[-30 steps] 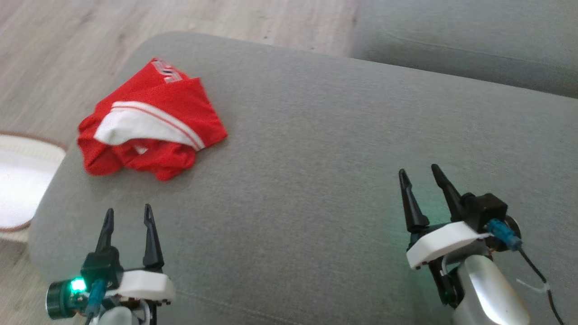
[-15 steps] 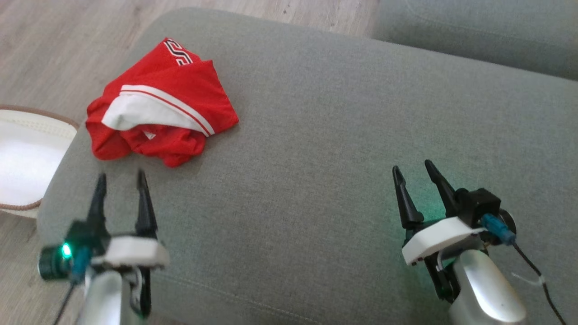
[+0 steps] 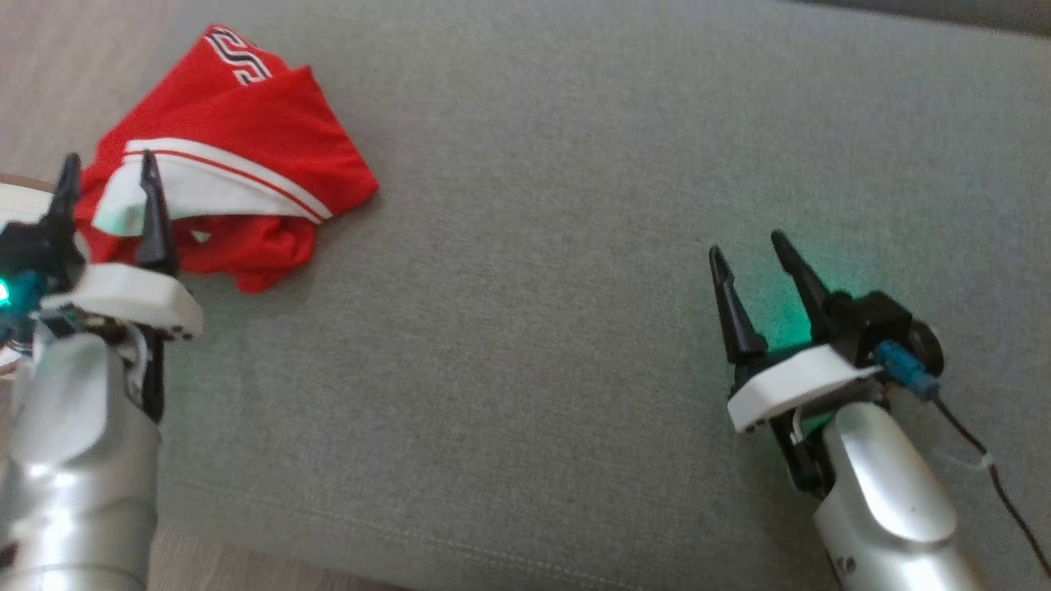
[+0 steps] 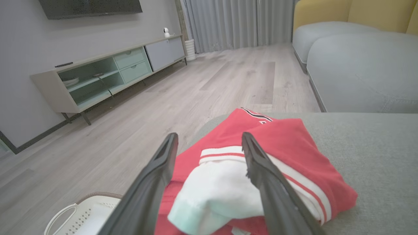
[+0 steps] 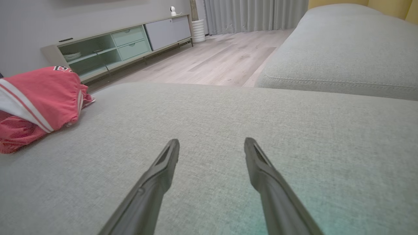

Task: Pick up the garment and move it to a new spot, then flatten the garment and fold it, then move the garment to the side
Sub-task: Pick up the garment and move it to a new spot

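The task stood at its first step: the pick-up was not yet made. The red garment, with a white striped panel, lay crumpled at the far left corner of the grey sofa cushion, close to its left edge. The left end effector was spread wide and held nothing. In the left wrist view its two fingers stood to either side of the bunched white panel. Whether the tips touched the cloth could not be told. The right end effector was also spread wide and empty, above bare cushion toward the right edge and well apart from the garment.

The next move probably called for the left arm to come down and close on that raised white fold, then lift and carry it toward the middle of the cushion, where there was room to flatten it. The cloth looked thin and loose, so a pinch on one layer might only drag it.

A pale basket sat on the wooden floor just off the cushion's left edge, and a slipped grip could drop the garment there. A low TV stand stood against the wall, and a second grey cushion lay past the far edge. Neither stood in the arm's way.
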You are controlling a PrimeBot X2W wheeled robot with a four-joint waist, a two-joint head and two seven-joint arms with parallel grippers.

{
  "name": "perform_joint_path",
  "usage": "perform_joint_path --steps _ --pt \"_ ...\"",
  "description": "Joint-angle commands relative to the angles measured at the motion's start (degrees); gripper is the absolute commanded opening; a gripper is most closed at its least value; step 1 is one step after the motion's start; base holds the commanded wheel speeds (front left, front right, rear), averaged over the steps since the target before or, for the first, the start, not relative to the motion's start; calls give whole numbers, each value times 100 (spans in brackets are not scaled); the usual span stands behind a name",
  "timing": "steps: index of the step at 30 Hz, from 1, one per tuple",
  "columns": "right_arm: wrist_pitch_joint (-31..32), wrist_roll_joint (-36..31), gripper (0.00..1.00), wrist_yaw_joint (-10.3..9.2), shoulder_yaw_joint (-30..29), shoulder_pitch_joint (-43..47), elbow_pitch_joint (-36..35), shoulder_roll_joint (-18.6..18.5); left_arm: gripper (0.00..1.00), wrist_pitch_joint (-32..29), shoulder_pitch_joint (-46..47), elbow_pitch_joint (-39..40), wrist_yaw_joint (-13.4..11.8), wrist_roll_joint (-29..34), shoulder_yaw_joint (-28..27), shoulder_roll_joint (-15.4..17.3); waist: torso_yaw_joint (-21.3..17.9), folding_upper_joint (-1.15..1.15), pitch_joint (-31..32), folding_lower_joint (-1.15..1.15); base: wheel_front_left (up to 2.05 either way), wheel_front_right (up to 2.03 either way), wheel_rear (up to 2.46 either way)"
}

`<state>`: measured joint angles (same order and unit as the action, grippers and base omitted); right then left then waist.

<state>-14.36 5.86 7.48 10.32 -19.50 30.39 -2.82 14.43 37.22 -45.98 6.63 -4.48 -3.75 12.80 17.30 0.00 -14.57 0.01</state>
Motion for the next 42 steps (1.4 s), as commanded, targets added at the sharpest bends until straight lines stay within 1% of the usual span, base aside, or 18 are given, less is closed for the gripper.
perform_joint_path --steps 1,8,16,17,18,19,20,22,25,26,29,32,36,40,42 --pt "-63 -63 100 1 101 -185 -207 -6 100 28 278 12 24 -6 -100 350 -157 0 -237 -1 0 0 0" --pt "-63 -204 100 1 30 -341 -366 -46 100 -304 1061 -1014 80 -284 120 724 -297 0 -690 -1 0 0 0" --pt "-63 -219 100 1 -55 -410 -397 -79 100 -870 1403 -1695 84 -936 596 712 -334 0 -909 -1 0 0 0" --pt "-63 -212 100 1 -57 -416 -393 -77 89 -931 1411 -1737 84 -1007 687 719 -342 0 -913 -1 0 0 0" --pt "-63 -201 100 1 -58 -423 -386 -75 34 -974 1416 -1758 84 -1098 773 712 -352 0 -912 -1 0 0 0" --pt "-63 -184 100 1 -59 -427 -378 -71 0 -1035 1411 -1772 85 -1182 876 694 -364 0 -893 -1 0 0 0" --pt "-63 -147 100 1 -57 -428 -360 -60 0 -1093 1400 -1738 85 -1333 1093 702 -395 0 -819 -1 0 0 0" --pt "-63 -106 100 1 -63 -418 -364 -46 0 -1061 1418 -1630 85 -1444 1323 761 -445 0 -721 -1 0 0 0" --pt "-63 -28 100 1 -80 -382 -359 -29 0 -836 1546 -1329 85 -1564 1696 872 -545 0 -520 -1 0 0 0" --pt "-63 -28 100 1 -80 -382 -359 -29 0 -836 1546 -1329 85 -1564 1696 872 -545 0 -520 -1 0 0 0" --pt "-63 52 100 1 -85 -311 -361 -16 0 -575 1775 -970 85 -1650 2082 978 -693 0 -284 -1 0 0 0" --pt "-63 195 100 1 -50 -222 -401 -10 0 -401 1994 -587 85 -1755 2476 954 -905 0 -59 -1 0 0 0" --pt "-63 424 100 1 78 -123 -450 -8 0 -253 2133 -128 85 -1954 2890 805 -1296 0 185 -1 0 0 0" --pt "-63 574 100 1 181 -78 -511 -7 0 -183 2075 207 85 -2133 3215 531 -1794 0 341 -1 0 0 0" --pt "-63 621 100 1 222 -78 -552 -7 0 -149 2032 307 85 -2298 3284 360 -2057 0 376 -1 0 0 0"
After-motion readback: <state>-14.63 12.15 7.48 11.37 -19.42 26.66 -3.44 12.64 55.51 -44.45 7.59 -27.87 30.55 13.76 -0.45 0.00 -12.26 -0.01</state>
